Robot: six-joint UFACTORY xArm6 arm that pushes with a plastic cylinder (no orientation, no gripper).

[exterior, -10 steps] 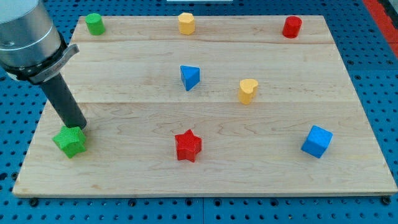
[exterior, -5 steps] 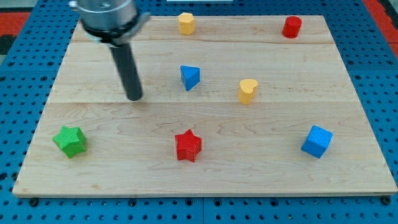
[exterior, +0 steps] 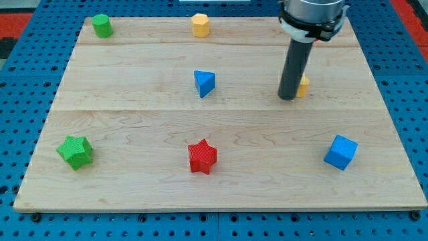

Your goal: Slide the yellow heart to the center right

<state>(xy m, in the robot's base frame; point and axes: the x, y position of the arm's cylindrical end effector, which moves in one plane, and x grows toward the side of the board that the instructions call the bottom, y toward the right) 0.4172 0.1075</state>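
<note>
Camera view: pale wooden board (exterior: 134, 120) on a blue pegboard bench (exterior: 20, 100), no writing readable. My tip (exterior: 287, 98) is pressed against the yellow heart (exterior: 303, 86), which peeks out on the rod's right, right of the board's middle. No jaws here, just the rod. Blue triangle (exterior: 204, 83) lies left; red star (exterior: 202, 157), green star (exterior: 75, 151) and blue cube (exterior: 340, 152) line the bottom.

My tip (exterior: 287, 98) down; rod upright
</note>
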